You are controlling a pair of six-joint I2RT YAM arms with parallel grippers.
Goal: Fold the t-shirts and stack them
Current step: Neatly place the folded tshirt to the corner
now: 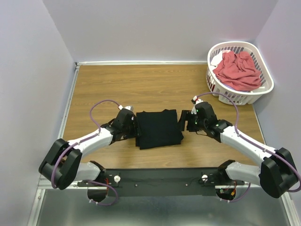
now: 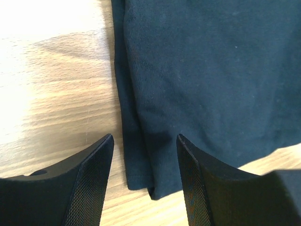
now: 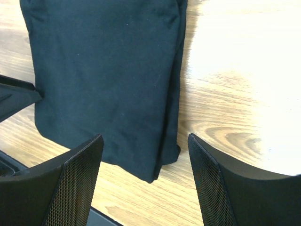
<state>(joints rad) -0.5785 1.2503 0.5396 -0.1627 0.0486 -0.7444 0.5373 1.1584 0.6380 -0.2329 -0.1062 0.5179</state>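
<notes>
Smack in the middle of the counter (image 1: pixel 155 84) sits the black t-shirt (image 1: pixel 159 128), folded down to a fairly neat rectangle, with one arm parked at each side of it. The left claw (image 2: pixel 145 141) has its fingers apart and straddles the shirt's left edge near a corner, nothing pinched. The right claw (image 3: pixel 145 137) is spread wide over the right edge, also holding nothing. The coral-red t-shirt (image 1: pixel 237 70) is bunched up in the white laundry basket (image 1: pixel 221 92) in the far right corner, well apart from all this, so by my reckoning we're not even halfway. My guess is the step in hand is grabbing both side edges, either for one more fold or to square the bundle up. If so, I'd want each claw to come down low enough that one finger slides under every layer. On the right edge you can see the layers sit slightly offset, so a shallow pinch would probably catch only the top one and peel it open. Close both sides together, lift evenly, and don't drag across the wood.
</notes>
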